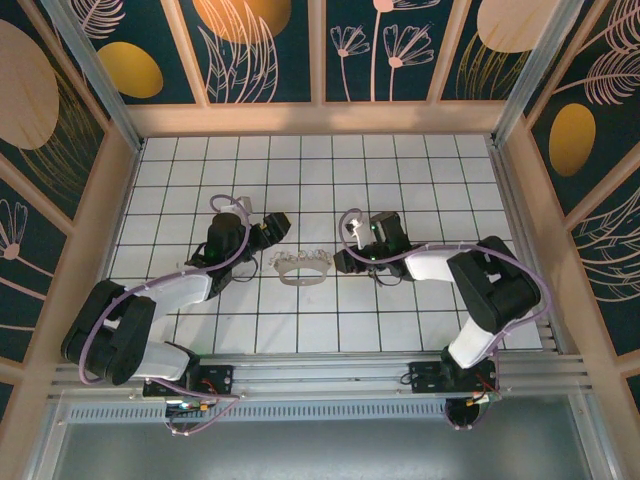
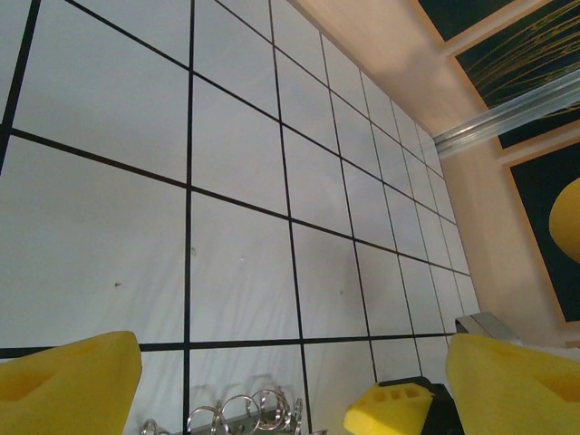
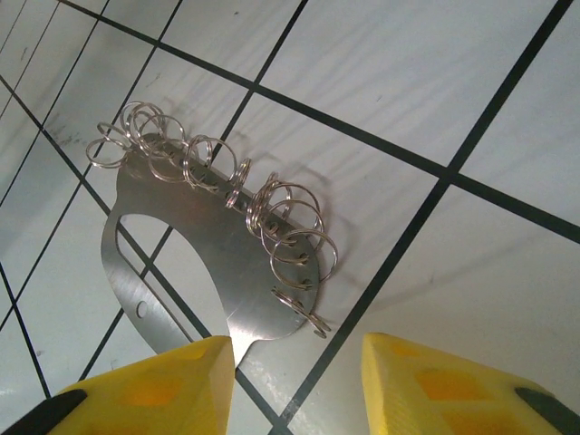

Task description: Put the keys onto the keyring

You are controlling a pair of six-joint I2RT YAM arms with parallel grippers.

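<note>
The keyring [image 1: 302,269] lies flat on the white tiled table [image 1: 400,170], just below the middle of the top view, between the two arms. In the right wrist view it is a thin metal plate [image 3: 172,249] with an oval cut-out. A row of small wire split rings [image 3: 290,227] is threaded through holes along its upper right edge, and some of them overlap.

The left gripper [image 1: 272,231] sits up and to the left of the keyring. Its yellow fingers [image 2: 68,385] are spread wide with nothing between them, and a few of the rings [image 2: 245,415] show at the bottom edge of its wrist view.

The right gripper [image 1: 347,262] sits just right of the keyring. Its fingers [image 3: 453,381] are also apart and empty, and the plate's lower tip lies just above the gap between them.
</note>
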